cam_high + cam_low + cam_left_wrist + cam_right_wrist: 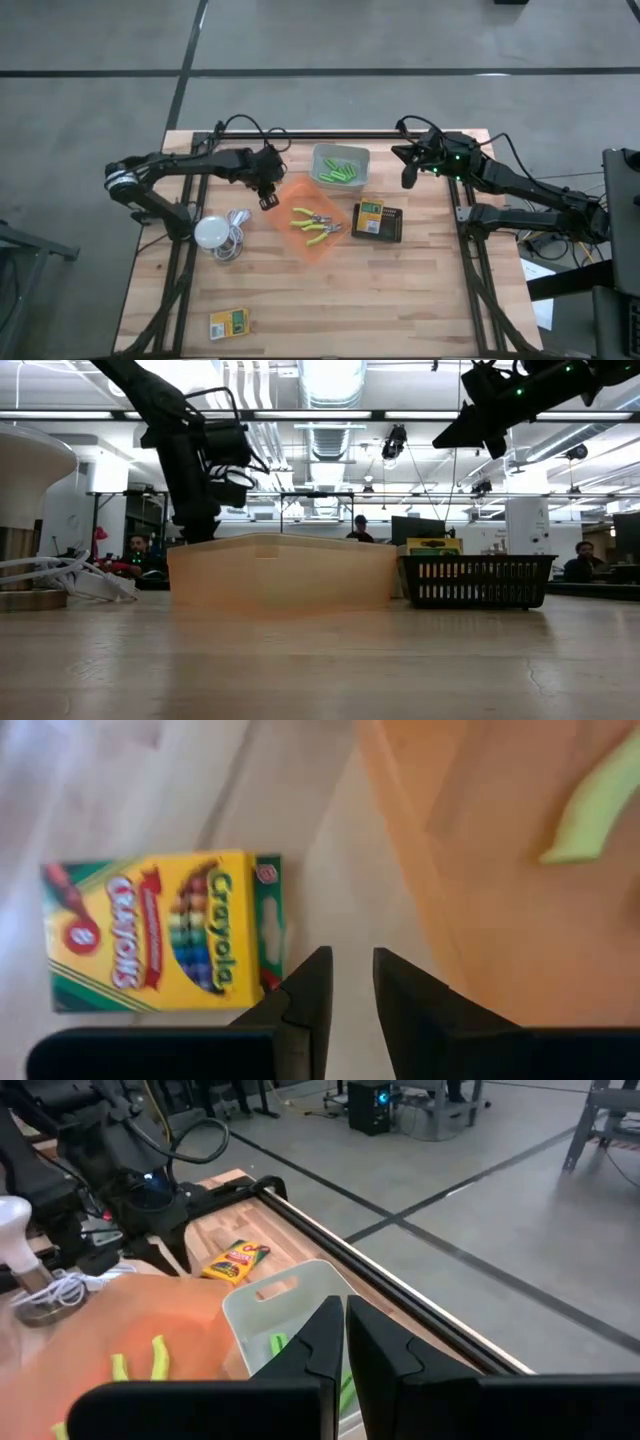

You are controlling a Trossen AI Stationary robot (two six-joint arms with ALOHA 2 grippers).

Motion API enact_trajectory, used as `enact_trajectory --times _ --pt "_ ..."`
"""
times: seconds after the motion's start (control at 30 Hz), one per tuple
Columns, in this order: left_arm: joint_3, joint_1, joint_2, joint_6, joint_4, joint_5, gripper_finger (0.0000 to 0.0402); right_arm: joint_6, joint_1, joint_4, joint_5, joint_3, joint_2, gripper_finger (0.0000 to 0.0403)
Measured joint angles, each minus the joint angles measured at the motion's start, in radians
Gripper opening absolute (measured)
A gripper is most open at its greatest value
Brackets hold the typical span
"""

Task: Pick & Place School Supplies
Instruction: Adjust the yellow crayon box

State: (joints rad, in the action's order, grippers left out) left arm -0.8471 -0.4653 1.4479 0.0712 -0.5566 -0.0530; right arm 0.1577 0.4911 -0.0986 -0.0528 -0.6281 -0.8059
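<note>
Dark left gripper (348, 982) hovers empty near crayon box (165, 932), beside orange bin (520, 870).

Glossy printed card crayon box (165, 932) lies on the pale matt wood desk (400, 300) beside the translucent orange plastic bin (500, 890).

Two green-handled pliers (316, 223) are lying side by side in the orange bin (288, 236) at the table's middle, handles pointing toward the left arm's side. Short lime-green markers (340, 171) are sitting heaped in the grey bin (362, 157) just behind it. One yellow-and-green crayon box (371, 217) is lying in the black mesh basket (392, 228) beside the orange bin, while a second one (230, 323) is lying flat and alone near the front edge. A third crayon box (165, 931) (Crayola lettering plain on its face) is lying flat on the wood just beside the orange bin's wall.
</note>
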Motion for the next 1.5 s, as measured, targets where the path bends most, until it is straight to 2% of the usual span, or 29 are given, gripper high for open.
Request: enact_trajectory --times 0.27,0.4,0.57,0.73,0.8,0.97,1.03,1.23,1.5 --pt "0.000 0.011 0.000 -0.021 0.023 -0.120 0.0080 -0.001 0.000 -0.001 0.000 0.000 -0.004 0.0018" --pt "0.000 0.012 0.000 -0.004 0.006 -0.124 0.0080 -0.001 0.000 -0.001 0.000 0.000 -0.008 0.0018" --pt "-0.004 0.012 -0.012 0.087 -0.038 -0.125 0.0080 -0.001 0.000 -0.001 0.000 -0.001 -0.008 0.0018" --pt "-0.004 0.011 -0.049 0.075 -0.046 -0.125 0.0081 -0.001 0.000 0.000 0.000 -0.001 -0.008 0.0018" --pt "-0.005 0.011 -0.068 0.019 -0.049 -0.124 0.0081 -0.001 0.000 0.000 0.000 -0.002 -0.008 0.0018" --pt "-0.052 0.011 -0.103 -0.277 -0.123 -0.122 0.0081 -0.001 0.000 -0.001 0.000 -0.002 -0.008 0.0018" --pt "-0.076 0.008 -0.113 -0.349 -0.169 -0.123 0.0081 0.000 0.000 -0.001 0.000 -0.002 -0.008 0.0018" --pt "-0.101 0.008 -0.126 -0.477 -0.167 -0.090 0.0081 0.000 0.000 0.000 0.000 -0.002 -0.008 0.0018" --pt "-0.099 0.002 -0.125 -0.546 -0.170 -0.085 0.0081 -0.001 0.000 0.000 0.000 -0.002 -0.008 0.0018"
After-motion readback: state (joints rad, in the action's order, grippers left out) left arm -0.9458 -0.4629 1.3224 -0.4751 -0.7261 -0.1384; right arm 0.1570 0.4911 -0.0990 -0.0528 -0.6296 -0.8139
